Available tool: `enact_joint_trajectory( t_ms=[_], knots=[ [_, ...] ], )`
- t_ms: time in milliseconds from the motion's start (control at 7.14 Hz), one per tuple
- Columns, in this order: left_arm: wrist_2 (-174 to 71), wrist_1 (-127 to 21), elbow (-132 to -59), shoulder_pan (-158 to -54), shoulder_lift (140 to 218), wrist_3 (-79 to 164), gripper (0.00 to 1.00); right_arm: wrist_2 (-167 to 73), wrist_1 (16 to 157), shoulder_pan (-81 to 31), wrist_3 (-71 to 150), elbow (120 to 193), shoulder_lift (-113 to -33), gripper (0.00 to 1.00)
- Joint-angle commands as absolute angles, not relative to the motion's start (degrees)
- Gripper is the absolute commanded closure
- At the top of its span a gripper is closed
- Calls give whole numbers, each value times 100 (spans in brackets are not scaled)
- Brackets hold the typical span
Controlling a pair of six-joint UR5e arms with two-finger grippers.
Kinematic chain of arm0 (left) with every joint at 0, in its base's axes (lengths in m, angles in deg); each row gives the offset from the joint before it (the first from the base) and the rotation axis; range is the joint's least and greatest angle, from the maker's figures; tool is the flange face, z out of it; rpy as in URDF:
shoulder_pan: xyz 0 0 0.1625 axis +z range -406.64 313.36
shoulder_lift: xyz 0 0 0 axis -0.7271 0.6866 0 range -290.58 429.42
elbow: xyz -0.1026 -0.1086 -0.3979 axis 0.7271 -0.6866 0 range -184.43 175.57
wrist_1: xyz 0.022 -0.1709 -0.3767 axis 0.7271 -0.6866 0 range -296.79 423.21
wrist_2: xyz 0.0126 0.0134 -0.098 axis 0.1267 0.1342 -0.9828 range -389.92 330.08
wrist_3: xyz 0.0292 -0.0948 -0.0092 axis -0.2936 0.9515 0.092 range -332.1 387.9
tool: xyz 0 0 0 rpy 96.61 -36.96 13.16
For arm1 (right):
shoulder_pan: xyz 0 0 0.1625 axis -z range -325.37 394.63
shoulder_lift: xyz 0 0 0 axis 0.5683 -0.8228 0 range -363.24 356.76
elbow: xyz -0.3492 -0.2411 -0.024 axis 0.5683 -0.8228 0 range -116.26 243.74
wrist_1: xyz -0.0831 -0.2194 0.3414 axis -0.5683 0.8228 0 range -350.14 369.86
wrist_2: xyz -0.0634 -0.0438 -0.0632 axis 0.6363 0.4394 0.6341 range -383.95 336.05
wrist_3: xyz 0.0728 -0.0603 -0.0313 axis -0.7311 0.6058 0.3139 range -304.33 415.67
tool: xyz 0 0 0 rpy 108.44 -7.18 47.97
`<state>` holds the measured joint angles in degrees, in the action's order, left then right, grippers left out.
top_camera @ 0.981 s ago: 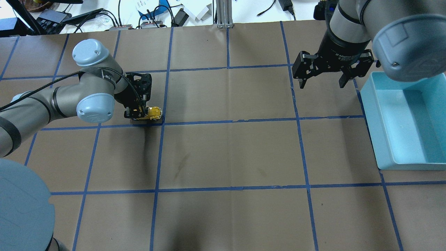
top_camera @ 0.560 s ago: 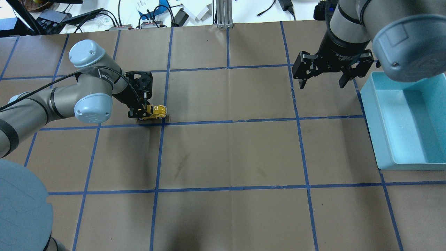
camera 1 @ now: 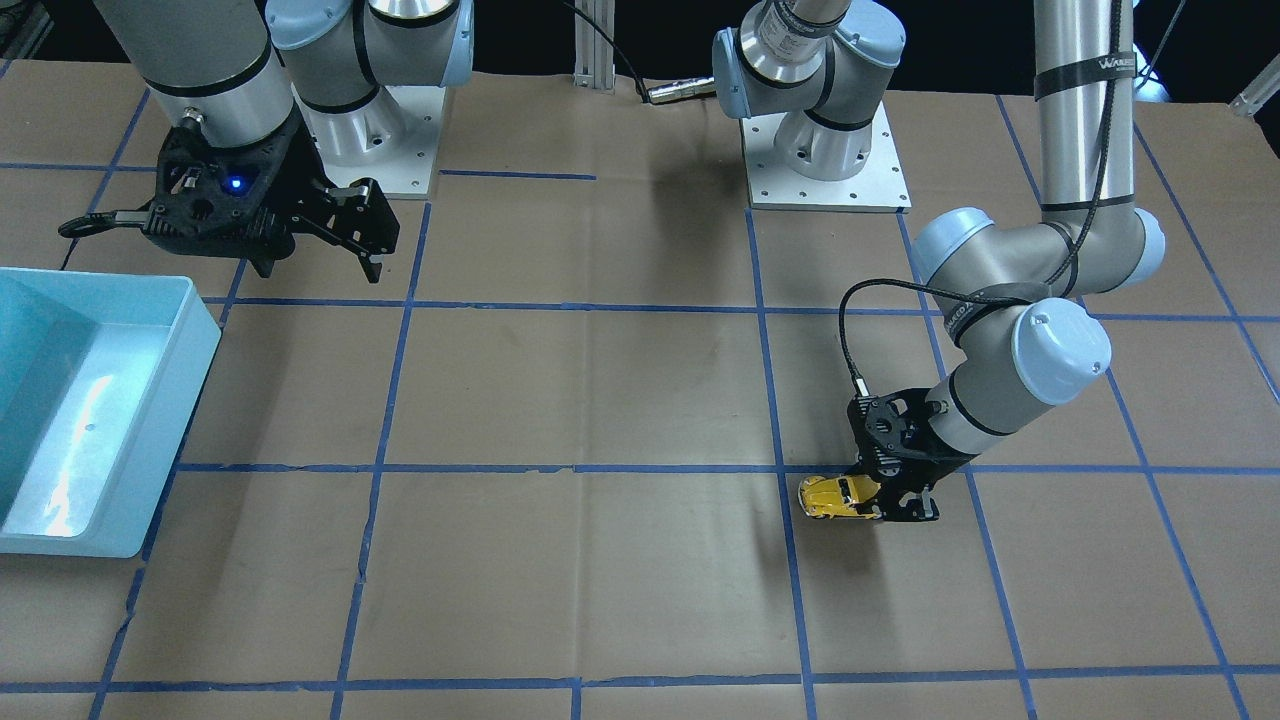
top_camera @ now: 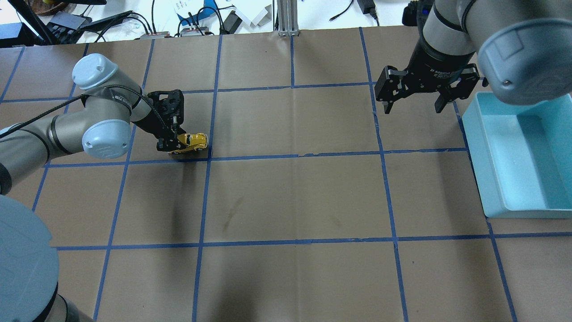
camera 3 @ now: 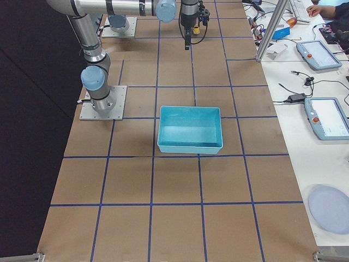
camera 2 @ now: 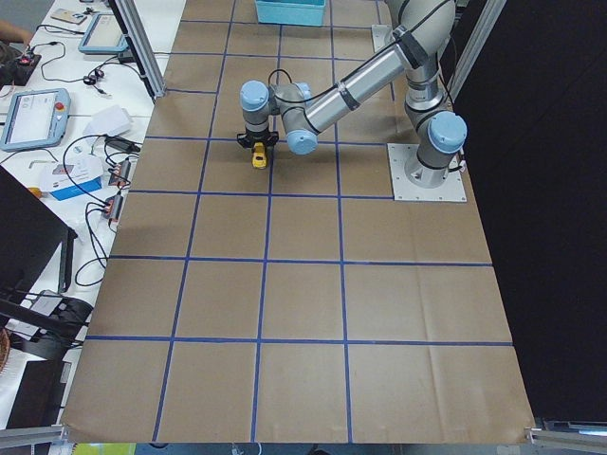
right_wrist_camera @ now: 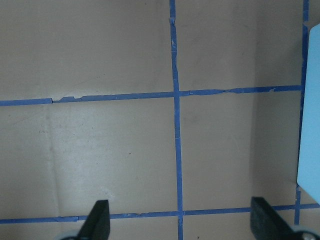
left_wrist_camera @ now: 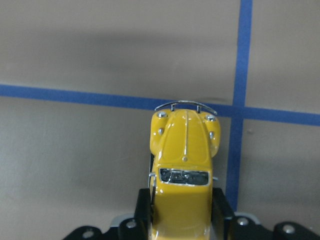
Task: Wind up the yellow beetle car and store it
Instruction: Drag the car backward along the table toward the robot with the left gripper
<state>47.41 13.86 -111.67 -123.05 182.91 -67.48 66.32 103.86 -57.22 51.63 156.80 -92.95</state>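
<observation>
The yellow beetle car [top_camera: 194, 141] rests on the brown table, just beside a crossing of blue tape lines. My left gripper [top_camera: 173, 146] is shut on its rear half, low over the table. In the left wrist view the car [left_wrist_camera: 184, 165] points away from me, its front bumper over the tape line, with a black finger [left_wrist_camera: 144, 204] against each side. From the front-facing view the car [camera 1: 836, 497] sticks out to the side of the left gripper [camera 1: 898, 503]. My right gripper [top_camera: 414, 105] hangs open and empty above the table, far from the car.
A light blue bin [top_camera: 474, 134] stands on the table, close beside the right gripper; its inside looks bare [camera 3: 190, 146]. Cables and devices lie beyond the far edge [top_camera: 192, 20]. Blue tape lines [top_camera: 295, 156] divide the table into squares.
The left gripper carried the car slightly right along the table, then drew it back left. The left elbow swung further left. The right arm has not moved.
</observation>
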Motion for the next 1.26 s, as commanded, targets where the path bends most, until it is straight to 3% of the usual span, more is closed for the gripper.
enact_joint_trajectory(
  t_ms=[0,1121],
  knots=[
    [4734,1382,-11165,-12267,18324,-6738,75,6632,10390,-5722,5163,15673,-9298,0],
    [4734,1276,-11174,-12012,18306,-6781,75,6632,10390,-5713,5163,15682,-9298,0]
  ],
)
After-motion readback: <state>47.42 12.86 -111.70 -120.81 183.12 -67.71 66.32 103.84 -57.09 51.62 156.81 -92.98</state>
